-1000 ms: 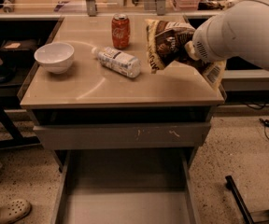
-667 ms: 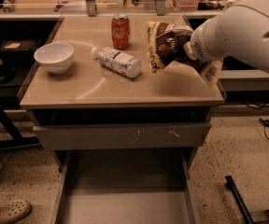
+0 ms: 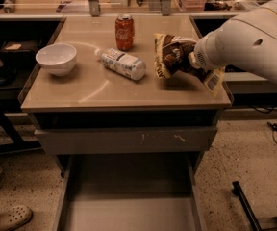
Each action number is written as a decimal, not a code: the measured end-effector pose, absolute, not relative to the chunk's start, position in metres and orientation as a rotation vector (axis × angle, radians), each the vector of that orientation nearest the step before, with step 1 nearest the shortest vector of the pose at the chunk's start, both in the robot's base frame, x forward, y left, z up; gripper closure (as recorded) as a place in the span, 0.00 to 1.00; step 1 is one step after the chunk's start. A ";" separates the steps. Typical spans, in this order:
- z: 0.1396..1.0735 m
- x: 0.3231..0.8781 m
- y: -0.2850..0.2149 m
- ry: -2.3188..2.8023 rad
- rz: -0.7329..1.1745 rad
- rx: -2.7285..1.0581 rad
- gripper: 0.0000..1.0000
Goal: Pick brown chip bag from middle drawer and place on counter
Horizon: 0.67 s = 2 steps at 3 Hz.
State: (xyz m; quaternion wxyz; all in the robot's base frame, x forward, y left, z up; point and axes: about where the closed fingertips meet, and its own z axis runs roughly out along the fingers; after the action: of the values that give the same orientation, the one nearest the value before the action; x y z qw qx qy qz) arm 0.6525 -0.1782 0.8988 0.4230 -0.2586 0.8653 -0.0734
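Observation:
The brown chip bag [image 3: 169, 56] stands tilted on its edge at the right side of the tan counter [image 3: 95, 88], its lower edge at or just above the surface. My gripper [image 3: 190, 57] is at the bag's right side and shut on it; the white arm [image 3: 254, 42] reaches in from the right and hides most of the fingers. The middle drawer [image 3: 129, 213] is pulled open below, and its grey floor is bare.
On the counter are a white bowl [image 3: 56, 58] at the left, a clear plastic bottle [image 3: 122, 63] lying on its side in the middle, and a red soda can [image 3: 124, 32] behind it. A shut drawer front with white scratches [image 3: 129, 139] sits above the open drawer.
The arm and the chip bag have come down a little toward the counter. The bowl, bottle and can have not moved.

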 end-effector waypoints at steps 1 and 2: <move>0.890 0.660 -0.175 2.168 -0.179 -0.664 1.00; 0.890 0.660 -0.175 2.168 -0.179 -0.664 0.82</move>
State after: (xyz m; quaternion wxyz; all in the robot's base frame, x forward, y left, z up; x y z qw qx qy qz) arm 0.6597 -0.1750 0.8900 0.4200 -0.2650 0.8651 -0.0712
